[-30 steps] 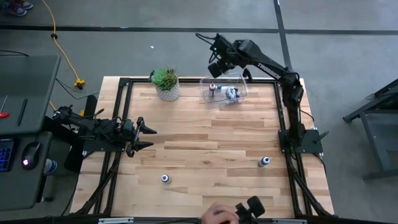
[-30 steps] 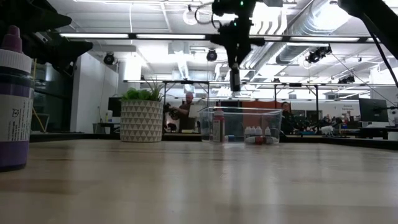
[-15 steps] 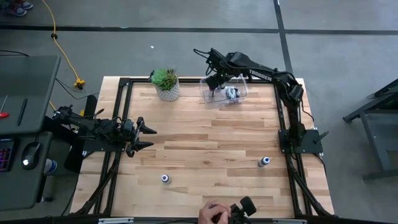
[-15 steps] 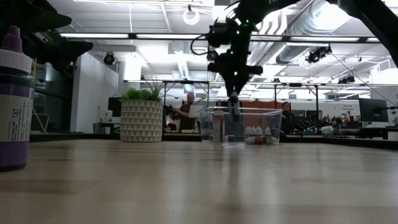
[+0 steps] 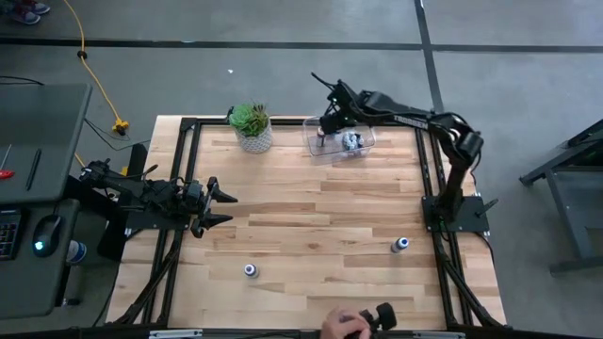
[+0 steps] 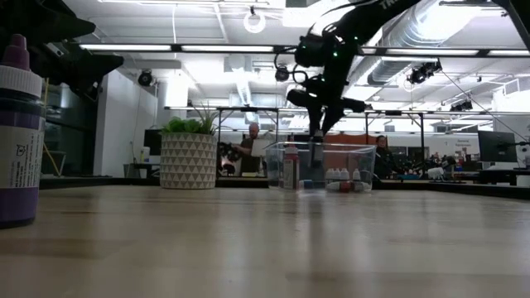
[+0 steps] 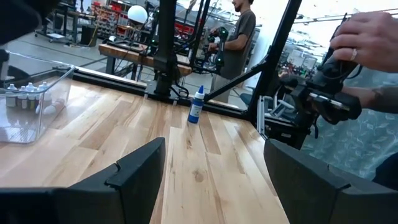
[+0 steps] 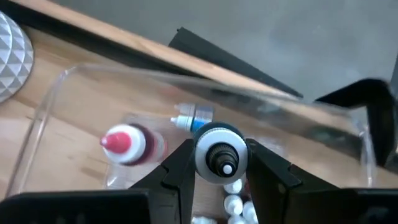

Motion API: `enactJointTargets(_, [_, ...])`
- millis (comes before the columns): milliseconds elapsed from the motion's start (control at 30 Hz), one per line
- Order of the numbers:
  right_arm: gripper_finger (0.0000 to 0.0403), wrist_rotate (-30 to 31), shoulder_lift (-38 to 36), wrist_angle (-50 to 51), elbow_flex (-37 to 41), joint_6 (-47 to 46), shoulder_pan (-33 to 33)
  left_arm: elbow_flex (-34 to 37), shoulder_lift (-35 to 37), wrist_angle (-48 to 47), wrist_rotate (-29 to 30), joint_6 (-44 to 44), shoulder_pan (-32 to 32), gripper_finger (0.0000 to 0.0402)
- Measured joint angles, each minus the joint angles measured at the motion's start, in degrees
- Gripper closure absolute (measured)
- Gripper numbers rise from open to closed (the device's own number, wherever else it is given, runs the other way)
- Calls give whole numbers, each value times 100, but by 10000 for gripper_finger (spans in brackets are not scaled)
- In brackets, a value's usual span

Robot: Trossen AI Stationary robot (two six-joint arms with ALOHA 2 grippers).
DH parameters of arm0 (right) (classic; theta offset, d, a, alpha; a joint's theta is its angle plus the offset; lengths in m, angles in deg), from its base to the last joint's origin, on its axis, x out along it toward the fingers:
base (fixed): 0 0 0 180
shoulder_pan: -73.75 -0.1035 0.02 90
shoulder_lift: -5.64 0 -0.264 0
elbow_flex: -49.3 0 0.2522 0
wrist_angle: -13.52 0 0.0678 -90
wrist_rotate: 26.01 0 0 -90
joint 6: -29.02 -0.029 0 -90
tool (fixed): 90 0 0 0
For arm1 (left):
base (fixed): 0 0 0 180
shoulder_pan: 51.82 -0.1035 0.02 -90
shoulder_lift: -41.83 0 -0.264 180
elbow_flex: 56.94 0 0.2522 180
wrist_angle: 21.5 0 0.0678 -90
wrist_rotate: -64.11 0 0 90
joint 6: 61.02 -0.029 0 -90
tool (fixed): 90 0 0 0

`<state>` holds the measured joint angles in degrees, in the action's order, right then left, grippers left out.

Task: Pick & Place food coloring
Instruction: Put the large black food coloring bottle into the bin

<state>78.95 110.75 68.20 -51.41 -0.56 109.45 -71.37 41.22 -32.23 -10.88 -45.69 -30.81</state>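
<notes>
Right end effector (image 8: 217, 163) is pinching one black-topped bottle (image 8: 217, 147) over the clear bin (image 5: 340, 138); two more bottles (image 5: 400, 245) are standing on the wooden bench (image 5: 301, 202). Left end effector (image 5: 222, 207) is sitting spread.

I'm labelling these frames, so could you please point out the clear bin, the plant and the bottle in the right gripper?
Bin (image 5: 366, 143): high view, right wall.
Plant (image 5: 251, 118): high view, leaves.
Bottle (image 8: 218, 153): right wrist view, cap.

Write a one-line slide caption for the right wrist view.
Right pincer holds a black-capped food coloring bottle over the clear plastic bin, where a red-topped bottle already stands.
</notes>
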Motion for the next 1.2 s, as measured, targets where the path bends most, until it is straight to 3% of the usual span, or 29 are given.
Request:
enactJointTargets(833, [294, -666, 321, -173, 237, 5, -11, 0, 1, 0, 0, 0, -1, 130])
enactJointTargets(1200, [280, -791, 429, -219, 237, 438, -13, 0, 0, 0, 0, 0, 0, 130])
